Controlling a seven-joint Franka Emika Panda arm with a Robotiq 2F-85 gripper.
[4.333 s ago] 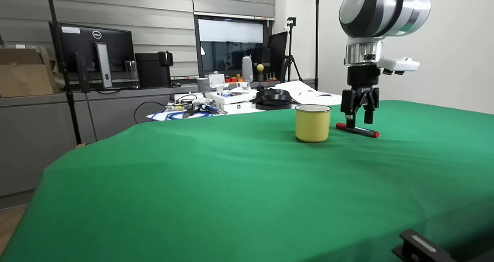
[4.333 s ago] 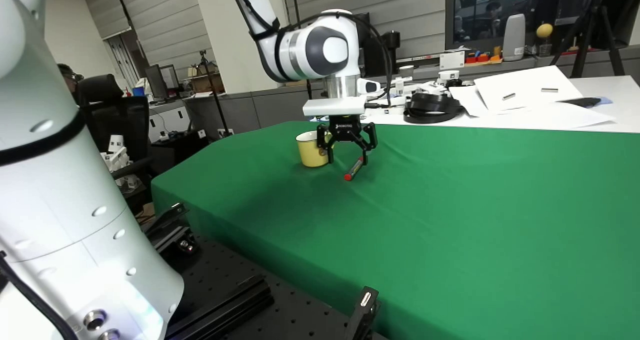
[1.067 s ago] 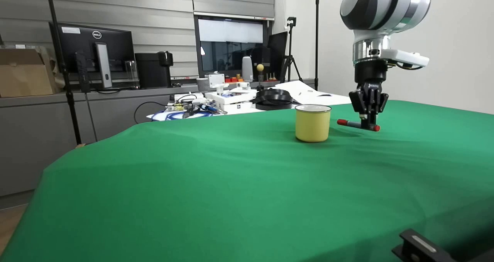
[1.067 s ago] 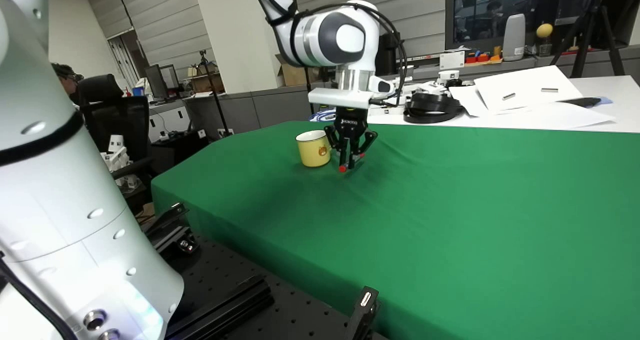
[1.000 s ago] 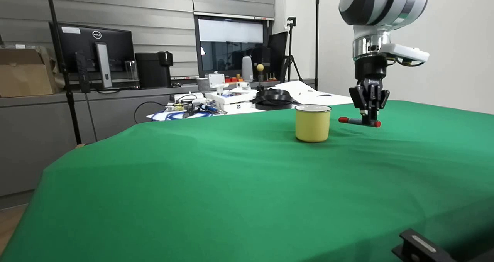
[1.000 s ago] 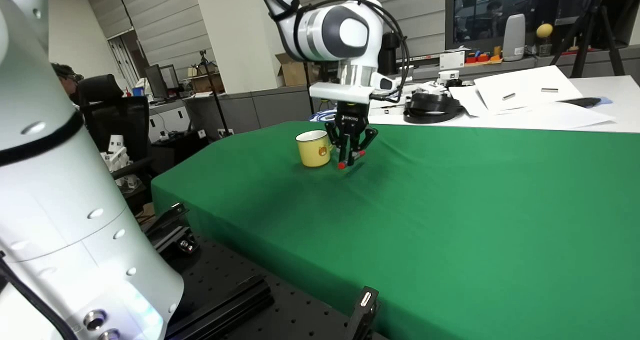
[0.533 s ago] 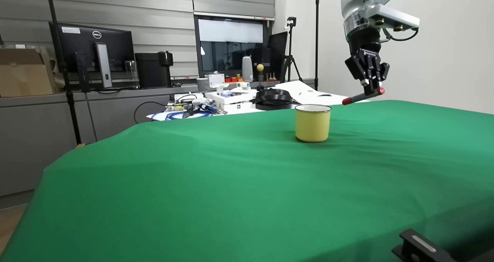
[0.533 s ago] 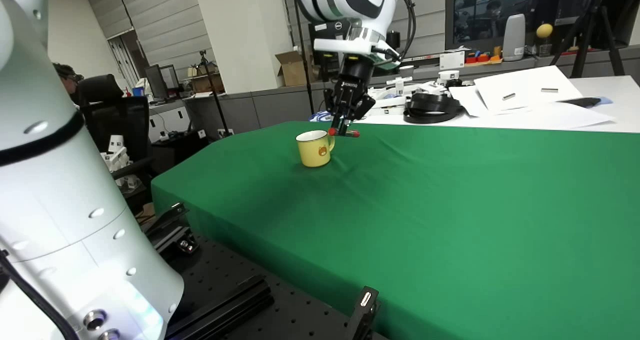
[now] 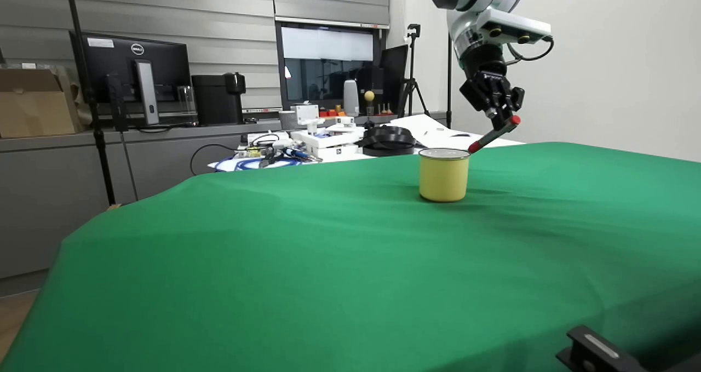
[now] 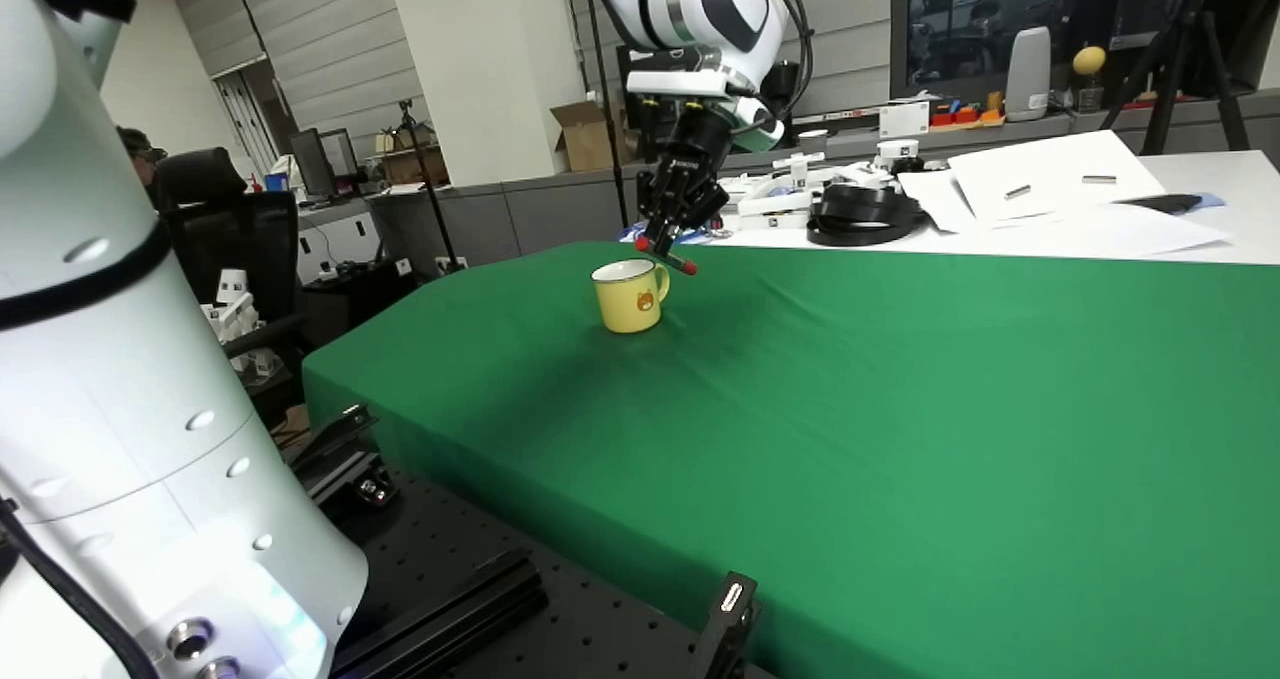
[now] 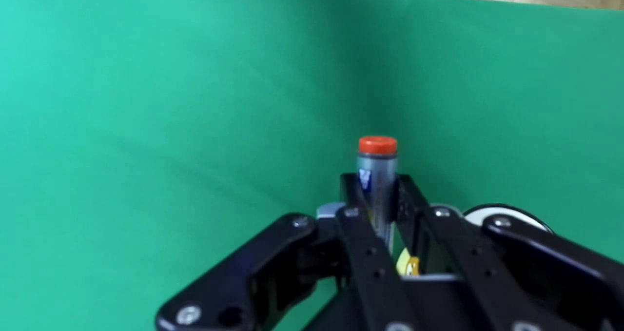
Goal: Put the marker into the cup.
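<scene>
1. In the wrist view: Pinching the marker [image 11: 379, 189] between the fingers [image 11: 410, 204], just to the side of a mostly hidden cup [image 11: 480, 214]. Apparently done with the pick-up.

2. In an exterior view: Carrying the marker [image 9: 489, 138] aslant in the gripper [image 9: 500, 125], with the lower red end [image 9: 474, 148] just beside the rim of the cup [image 9: 443, 180]; impossible to tell whether touching. By all signs well into the carry. Nearer the cup and tipped more steeply than half a second earlier.

3. In an exterior view: Holding the marker [image 10: 670, 259] above the handle [image 10: 664, 281] side of the cup [image 10: 627, 309], not yet inside. Left to do, in all likelihood: lining up over the cup, lowering, letting go. Shifted toward an unmoved cup since half a second earlier; lifted since lying beside the cup about four seconds earlier.
</scene>
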